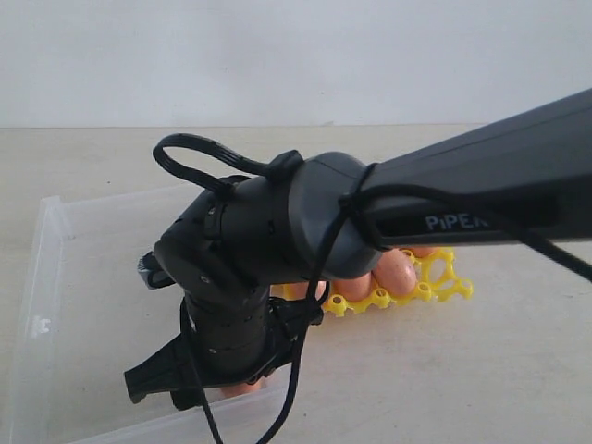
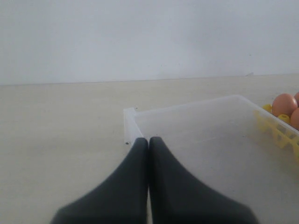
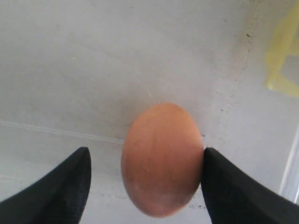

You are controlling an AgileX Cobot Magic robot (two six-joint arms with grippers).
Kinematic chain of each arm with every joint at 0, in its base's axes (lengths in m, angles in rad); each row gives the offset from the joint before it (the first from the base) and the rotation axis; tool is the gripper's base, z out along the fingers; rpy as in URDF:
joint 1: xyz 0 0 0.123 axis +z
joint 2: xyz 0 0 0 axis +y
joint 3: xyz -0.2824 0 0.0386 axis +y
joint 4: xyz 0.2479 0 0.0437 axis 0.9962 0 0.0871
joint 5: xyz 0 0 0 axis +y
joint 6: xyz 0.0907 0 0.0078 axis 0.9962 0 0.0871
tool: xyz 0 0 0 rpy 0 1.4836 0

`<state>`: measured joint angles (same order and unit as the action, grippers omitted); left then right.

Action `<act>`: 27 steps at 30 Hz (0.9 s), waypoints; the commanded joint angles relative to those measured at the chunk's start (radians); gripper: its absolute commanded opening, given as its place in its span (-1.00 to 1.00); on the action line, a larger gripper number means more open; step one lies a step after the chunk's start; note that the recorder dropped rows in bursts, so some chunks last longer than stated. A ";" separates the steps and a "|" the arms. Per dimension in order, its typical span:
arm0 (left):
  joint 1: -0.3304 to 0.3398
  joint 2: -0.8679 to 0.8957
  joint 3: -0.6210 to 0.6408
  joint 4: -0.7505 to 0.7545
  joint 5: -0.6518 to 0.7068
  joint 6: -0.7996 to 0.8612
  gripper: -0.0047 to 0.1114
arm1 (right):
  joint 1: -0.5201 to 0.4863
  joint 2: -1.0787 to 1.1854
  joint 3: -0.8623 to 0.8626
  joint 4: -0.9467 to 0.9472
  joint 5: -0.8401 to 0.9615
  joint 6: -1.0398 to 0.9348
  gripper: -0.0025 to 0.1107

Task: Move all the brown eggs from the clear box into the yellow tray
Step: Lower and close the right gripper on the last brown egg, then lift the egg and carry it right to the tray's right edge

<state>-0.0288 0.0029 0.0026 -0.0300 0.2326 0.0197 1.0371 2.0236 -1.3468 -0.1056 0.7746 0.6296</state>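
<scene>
Right wrist view: one brown egg [image 3: 161, 158] is seen lying on the floor of the clear box [image 3: 93, 70]. It is placed between the two black fingers [image 3: 233, 186] of the right gripper [image 3: 145, 156], which is spread wide. One finger is touching the side of the egg, or is just beside it. The other is set apart from it by a clear gap. The egg is not squeezed or lifted. A blurred bit of the yellow tray [image 3: 280, 60] is seen past the box.

In the exterior view, the right arm [image 1: 462, 185] is stretched across the middle and bent down into the box, so much of the box is hidden. The tray is set just beside the box, on the side away from the clasp tab [image 1: 39, 326]. At least two more brown eggs [image 1: 396, 270] are sitting in its cups. How many are hidden behind the arm cannot be told.

In the left wrist view, the left gripper [image 2: 148, 140] is shut tight, with nothing between its fingers. It is seen in front of a corner of the box, near the pale table [image 2: 60, 116].
</scene>
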 commanded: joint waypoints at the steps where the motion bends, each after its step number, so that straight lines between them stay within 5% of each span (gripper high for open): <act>1: -0.004 -0.003 -0.003 -0.005 -0.001 0.001 -0.99 | 0.003 -0.001 -0.002 -0.017 -0.008 -0.023 0.16; 5: -0.004 -0.003 -0.003 -0.005 -0.001 0.001 -0.99 | 0.003 0.001 -0.002 -0.017 -0.025 -0.083 -0.21; 9: -0.004 -0.003 -0.003 -0.005 -0.001 0.001 -0.99 | 0.003 0.001 -0.002 -0.017 -0.068 -0.121 -0.96; 20: -0.004 -0.003 -0.003 -0.005 -0.001 0.001 -0.99 | 0.048 -0.105 0.008 -0.146 -0.259 -0.062 -0.96; 27: -0.004 -0.003 -0.003 -0.005 -0.001 0.001 -0.99 | -0.013 -0.273 0.167 -0.219 -0.372 -0.116 -0.96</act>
<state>-0.0288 0.0029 0.0026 -0.0300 0.2326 0.0197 1.0516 1.8111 -1.2269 -0.3018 0.4474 0.5300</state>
